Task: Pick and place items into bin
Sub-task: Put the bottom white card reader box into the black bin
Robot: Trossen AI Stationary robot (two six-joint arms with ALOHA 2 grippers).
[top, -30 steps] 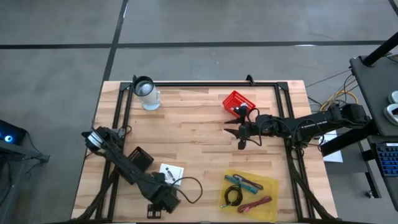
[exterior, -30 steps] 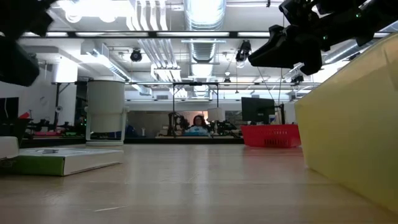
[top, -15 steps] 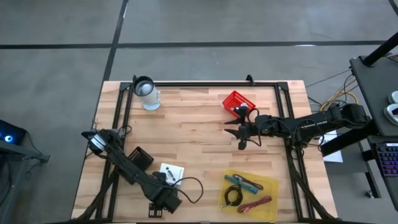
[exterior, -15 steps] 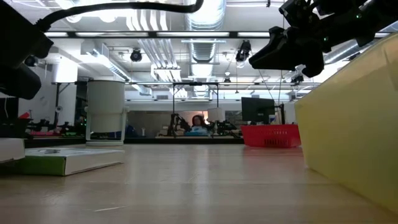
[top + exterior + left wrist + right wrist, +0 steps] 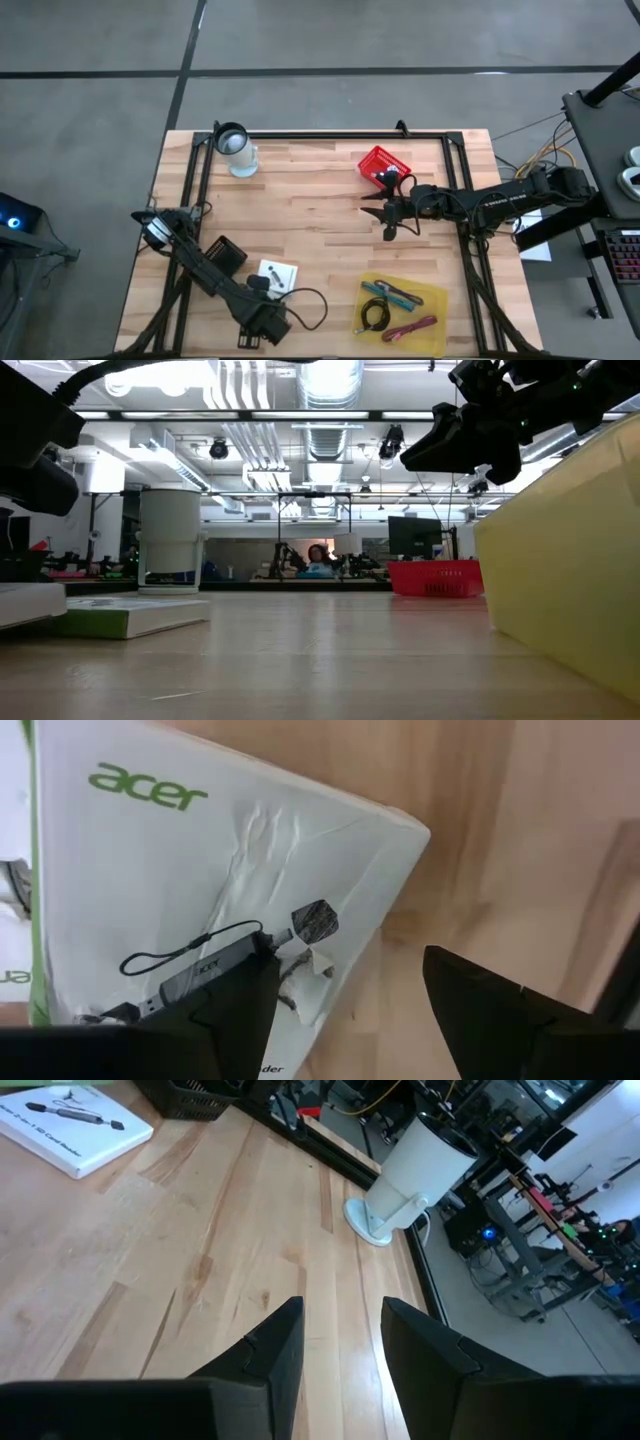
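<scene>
Take the yellow tray as your marker. The pens, the cable coil and the maroon stick all lie on it, so as far as you can see nothing has been carried off; I can't tell whether the red basket, well beyond the tray toward the far edge, holds anything. The white card box lies off the tray toward the left arm. Your left gripper hangs over that box's corner, fingers spread wide, one over the box, gripping nothing. Your right gripper waits between tray and basket, fingers parted and empty.
</scene>
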